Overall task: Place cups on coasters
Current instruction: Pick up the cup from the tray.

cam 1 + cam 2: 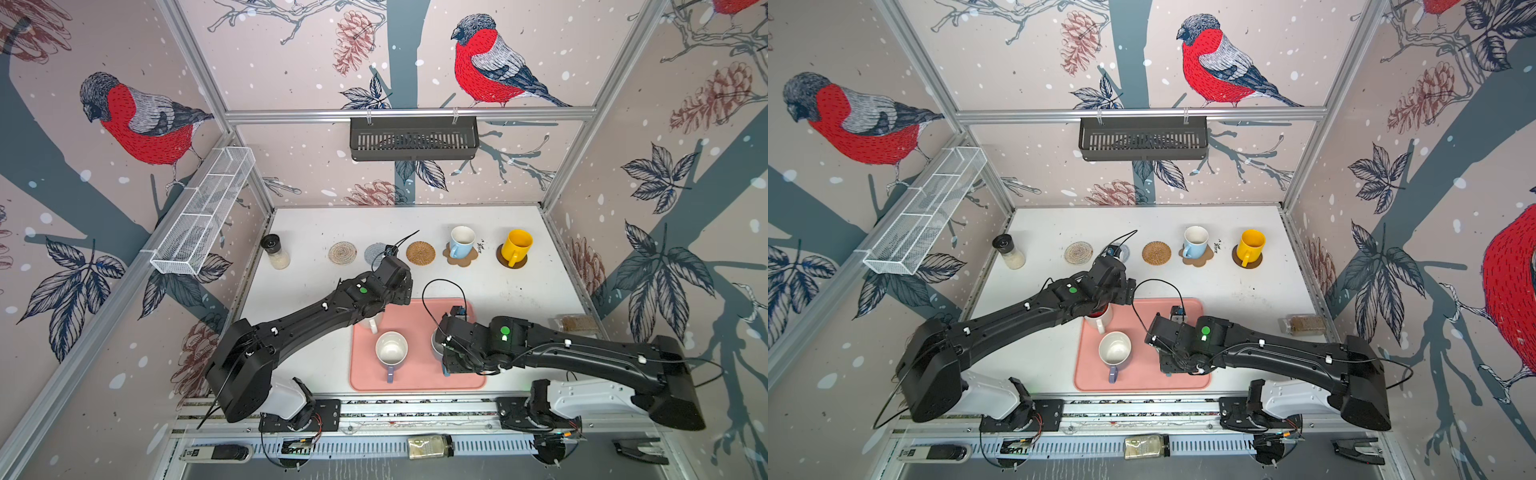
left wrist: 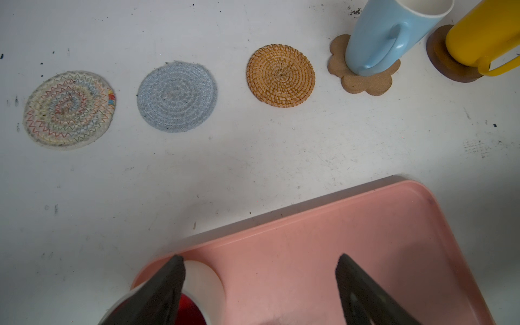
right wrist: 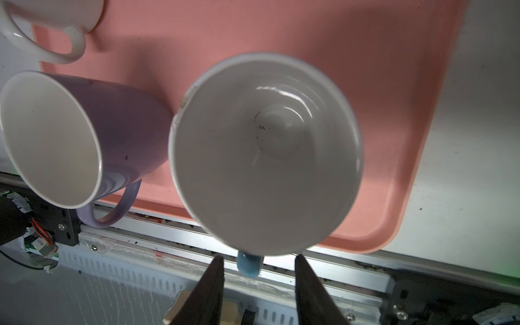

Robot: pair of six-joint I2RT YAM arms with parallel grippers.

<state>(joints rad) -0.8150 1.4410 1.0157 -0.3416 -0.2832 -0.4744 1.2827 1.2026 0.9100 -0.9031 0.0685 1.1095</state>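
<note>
Yellow cup [image 1: 516, 245] and light blue cup [image 1: 461, 241] stand on the wooden disc [image 1: 503, 261] and cork flower [image 1: 451, 261]: two of five done. Three coasters lie bare: beige round [image 1: 342, 252], grey-blue mat [image 2: 176, 96], rattan round [image 1: 420, 252]. Three cups sit on the pink tray [image 1: 415, 316]: white mug [image 2: 208, 284], lavender mug [image 1: 391, 351], second blue mug [image 3: 267, 154]. Left gripper [image 2: 260, 259] gapes over the white mug. Right gripper [image 3: 259, 257] flanks the blue handle, fingers apart, seemingly not pinching.

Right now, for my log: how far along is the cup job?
Done: light blue mug on cork coaster, yellow mug on wooden disc. In hand: open left gripper at the rim of the white mug; open right gripper straddling the handle of the other blue mug. Left: those two and the lavender mug, on the pink tray; beige coaster, grey-blue coaster, rattan coaster bare.
</note>
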